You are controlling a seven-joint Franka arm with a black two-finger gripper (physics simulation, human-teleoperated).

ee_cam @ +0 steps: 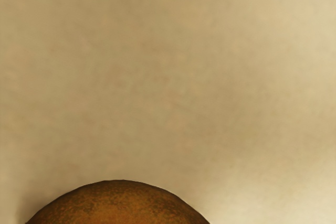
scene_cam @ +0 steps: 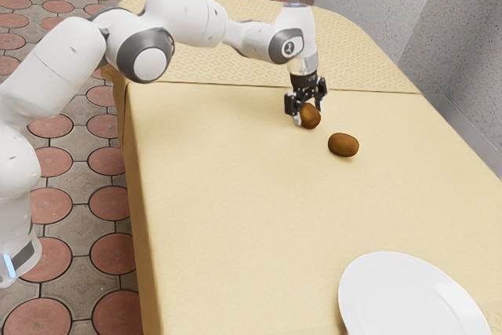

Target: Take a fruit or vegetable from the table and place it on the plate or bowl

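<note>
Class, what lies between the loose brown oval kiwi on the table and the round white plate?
Nothing: in the exterior view, only bare beige tablecloth separates the loose brown kiwi from the white plate.

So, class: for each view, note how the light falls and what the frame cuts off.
Exterior view: soft, even light, faint shadow under the loose kiwi; plate cut at the lower edge. Wrist view: flat light on the table, held kiwi partly cut off.
</note>
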